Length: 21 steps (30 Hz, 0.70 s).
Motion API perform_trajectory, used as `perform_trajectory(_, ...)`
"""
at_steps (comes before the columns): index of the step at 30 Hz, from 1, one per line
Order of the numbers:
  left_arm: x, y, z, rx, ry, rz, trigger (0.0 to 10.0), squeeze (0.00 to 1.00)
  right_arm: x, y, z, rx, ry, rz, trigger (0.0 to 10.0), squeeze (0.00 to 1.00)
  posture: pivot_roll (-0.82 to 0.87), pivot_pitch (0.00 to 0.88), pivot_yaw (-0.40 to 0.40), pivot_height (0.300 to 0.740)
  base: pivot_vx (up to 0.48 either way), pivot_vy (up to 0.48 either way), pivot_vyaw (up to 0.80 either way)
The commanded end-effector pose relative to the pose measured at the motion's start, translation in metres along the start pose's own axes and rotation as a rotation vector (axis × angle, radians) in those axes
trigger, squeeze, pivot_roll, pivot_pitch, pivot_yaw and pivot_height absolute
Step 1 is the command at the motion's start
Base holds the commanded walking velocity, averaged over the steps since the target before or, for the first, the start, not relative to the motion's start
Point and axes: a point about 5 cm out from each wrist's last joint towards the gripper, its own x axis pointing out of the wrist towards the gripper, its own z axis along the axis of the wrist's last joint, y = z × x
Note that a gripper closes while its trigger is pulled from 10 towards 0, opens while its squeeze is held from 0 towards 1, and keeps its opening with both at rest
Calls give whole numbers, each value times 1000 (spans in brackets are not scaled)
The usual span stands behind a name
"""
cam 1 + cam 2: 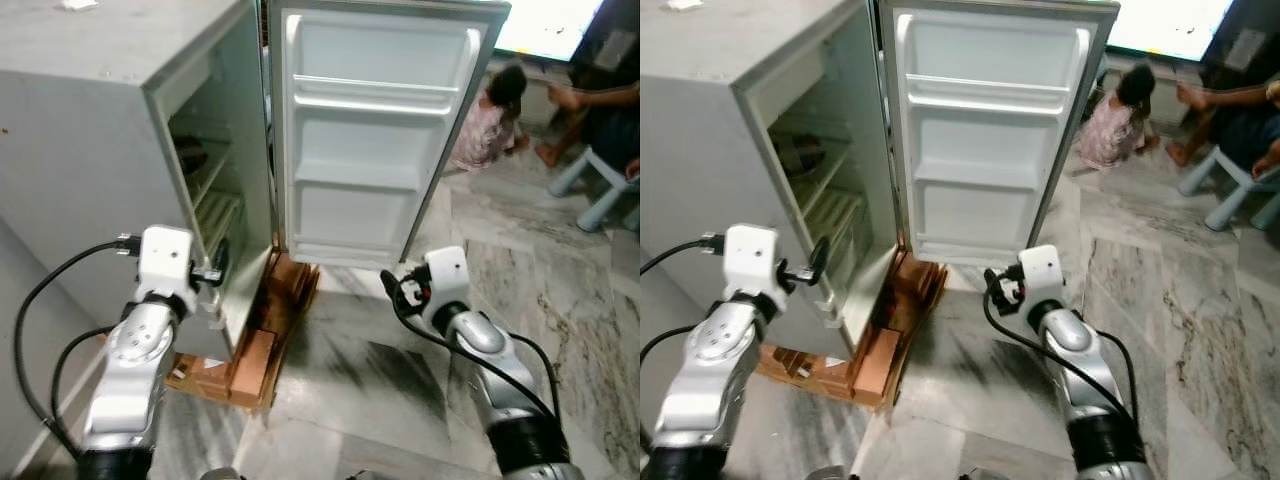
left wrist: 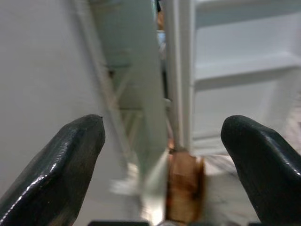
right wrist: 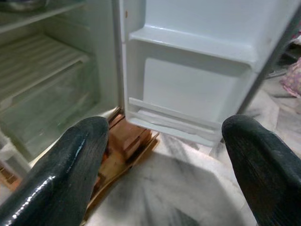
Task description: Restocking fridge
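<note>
A small grey fridge [image 1: 90,150] stands with its door [image 1: 380,130] swung wide open; the white door racks hold nothing. Inside are wire shelves [image 1: 215,205], and a dark item [image 1: 800,155] that I cannot identify lies on the upper one. My left gripper [image 1: 213,270] is raised at the fridge's front edge, level with the lower shelf. In the left wrist view its fingers [image 2: 61,165] stand wide apart and hold nothing. My right gripper [image 1: 398,290] hovers low, just below the door's bottom corner, open and without a load, its fingers [image 3: 66,174] spread.
The fridge rests on a wooden base with bricks [image 1: 265,345]. The floor is marble [image 1: 560,300]. A person sits on the floor [image 1: 490,110] beyond the door, and another person [image 1: 600,70] sits at the far right beside a pale blue stool [image 1: 600,185].
</note>
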Motion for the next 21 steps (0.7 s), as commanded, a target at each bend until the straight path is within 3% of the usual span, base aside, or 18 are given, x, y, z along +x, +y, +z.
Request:
perform_trajectory(1,-8,1,-2,-11,14,-2,10000,0,-1,-2,-4,23,12,-20,10000,0,16,0,-34,740,0,-480,0)
perform_trajectory(4,-20,7,-10,-25,50,39,10000,0,-3,1,-7,21,17,-27,10000,0,21,0,-35,740,0,-480,0)
perform_trajectory(12,-27,2,-10,35,44,53,10000,0,-3,-2,-5,47,17,-54,10000,0,24,0,-37,740,0,-472,0)
perform_trajectory(21,-25,-6,-7,56,28,54,10000,0,2,10,8,48,-47,-12,10000,0,28,0,-43,740,260,-377,-800)
